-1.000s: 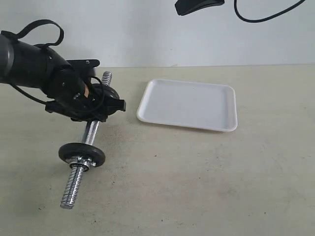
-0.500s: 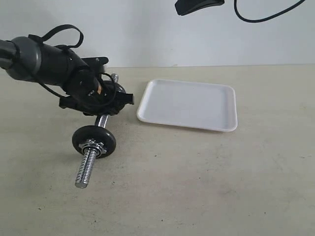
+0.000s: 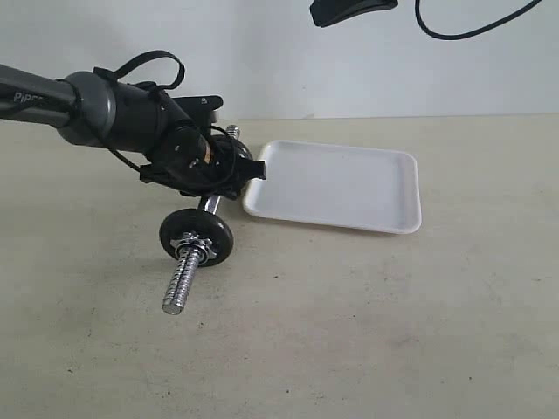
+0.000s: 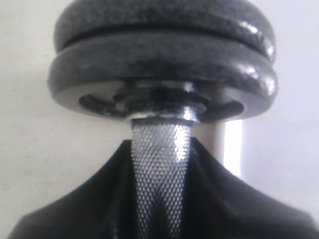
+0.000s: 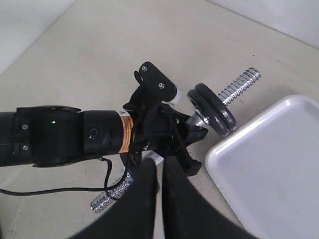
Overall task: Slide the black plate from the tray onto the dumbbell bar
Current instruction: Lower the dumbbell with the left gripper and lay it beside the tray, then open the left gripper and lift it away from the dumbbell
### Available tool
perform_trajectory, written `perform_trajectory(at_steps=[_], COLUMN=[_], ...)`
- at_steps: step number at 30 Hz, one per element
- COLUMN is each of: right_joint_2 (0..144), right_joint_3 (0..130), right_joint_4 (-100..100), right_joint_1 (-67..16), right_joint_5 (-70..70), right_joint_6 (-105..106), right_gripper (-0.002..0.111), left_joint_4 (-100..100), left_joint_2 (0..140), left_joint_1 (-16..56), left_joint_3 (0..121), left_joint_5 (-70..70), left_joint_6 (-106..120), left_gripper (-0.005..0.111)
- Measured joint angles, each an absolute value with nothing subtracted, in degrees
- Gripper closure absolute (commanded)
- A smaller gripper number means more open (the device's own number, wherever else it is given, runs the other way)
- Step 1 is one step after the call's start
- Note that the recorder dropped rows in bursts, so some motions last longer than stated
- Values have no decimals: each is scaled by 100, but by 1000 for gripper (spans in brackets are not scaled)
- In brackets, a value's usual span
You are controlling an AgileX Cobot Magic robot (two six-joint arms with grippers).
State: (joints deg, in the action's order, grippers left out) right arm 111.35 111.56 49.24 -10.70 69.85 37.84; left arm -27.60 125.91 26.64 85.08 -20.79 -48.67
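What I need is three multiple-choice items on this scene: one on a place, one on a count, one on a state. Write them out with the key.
1. Where do the black discs sit?
A. in the tray
B. on the dumbbell bar
C. flat on the table

2. How many discs does the left wrist view show stacked?
A. two
B. one
C. four

3. What state is the left tool in?
A. open over the tray
B. shut on a disc's rim
C. shut on the dumbbell bar

Key:
1 B, the bar runs through their centres.
2 A, two rims lie one against the other.
3 C, it clamps the bar's knurled middle.
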Motion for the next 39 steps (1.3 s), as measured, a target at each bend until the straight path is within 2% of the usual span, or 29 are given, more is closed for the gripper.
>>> perform_trajectory(at_steps=[11,13,18,20,23,25,27,35,37,38,39], right_joint_2=[11135,11135,11135,11135,11135,11135,11135,11135,11135,11135,11135], right_joint_3=[11156,11156,11156,11156,11156,11156,11156,11156,11156,11156,11156], right_joint_4=[4933,4933,4933,4933,4933,4933,4933,4933,4907,4867,4826], right_joint_1=[-1070,-1070,-1070,-1070,-1070,-1070,-1070,-1070,-1070,-1070,-1070], right_joint_5=[6985,6985,6985,6985,6985,6985,6985,6985,6985,6985,6985], right_joint_6=[3784,3784,3784,3784,3784,3784,3784,3821,3821,3821,3821], right_gripper=[108,108,108,108,108,108,108,108,108,108,108], left_joint_4=[-2812,-2834,-2834,-2885,-3004,-3073,-3158,-3195,-3222,-3253,-3385], left_joint_2=[12594,12594,12594,12594,12481,12431,12301,12293,12293,12293,12293], left_joint_1=[2697,2697,2697,2697,2697,2680,2724,2718,2718,2718,2718], left_joint_3=[8508,8508,8508,8516,8594,8668,8760,8774,8774,8774,8774], left_joint_5=[-1970,-1970,-1970,-1900,-1456,355,1340,1524,1524,1503,1475], left_joint_6=[-4897,-4897,-4897,-4897,-4911,-4943,-4943,-4943,-4932,-4931,-4931], left_gripper=[102,97,77,74,75,75,75,75,83,97,102])
